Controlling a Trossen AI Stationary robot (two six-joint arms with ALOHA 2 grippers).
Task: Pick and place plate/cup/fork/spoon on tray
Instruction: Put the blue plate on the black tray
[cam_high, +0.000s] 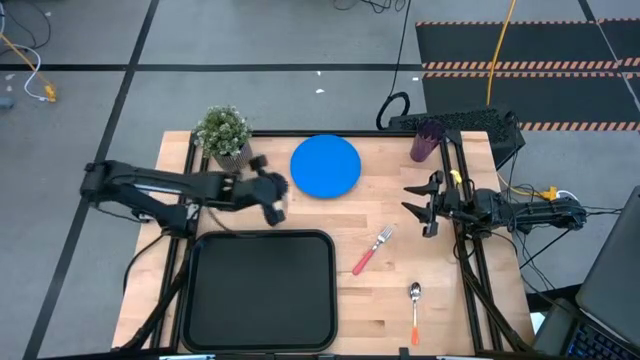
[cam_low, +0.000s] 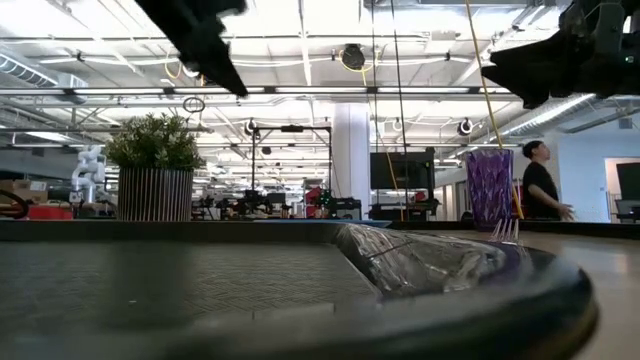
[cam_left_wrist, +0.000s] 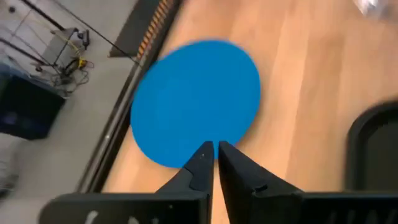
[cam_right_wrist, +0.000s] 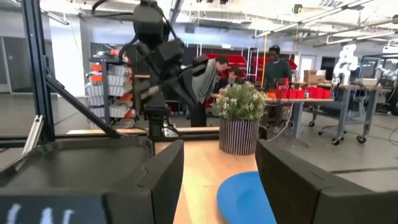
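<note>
A: How far along are we with setting the large black rectangular tray with the raised rim (cam_high: 262, 290)?

B: We judge we are right at the start. Nothing lies in it; its floor is bare in the high view. All four pieces are on the wooden table (cam_high: 380, 305) outside it.

A: Where does each one sit?

B: The flat round bright blue plate (cam_high: 326, 165) lies near the far edge, beside the potted green plant (cam_high: 224, 133). The small dark purple plastic tumbler (cam_high: 426, 142) stands upright at the far right corner, and we cannot see into it. The fork with silver tines and a red-pink handle (cam_high: 372, 251) lies just right of the tray, well apart from the spoon with the silver bowl and orange handle (cam_high: 415, 311), which is nearer the front edge.

A: And our grippers?

B: Our left gripper (cam_left_wrist: 216, 148) hangs just left of the plate, fingertips nearly pressed together with only a thin slit between them, pinching nothing. Our right gripper (cam_high: 428, 205) is raised on the right side, between the tumbler and the fork, fingers (cam_right_wrist: 163, 177) about half open and empty.

A: So what is left?

B: Everything: plate, tumbler, fork and spoon all have to go onto the tray.
</note>
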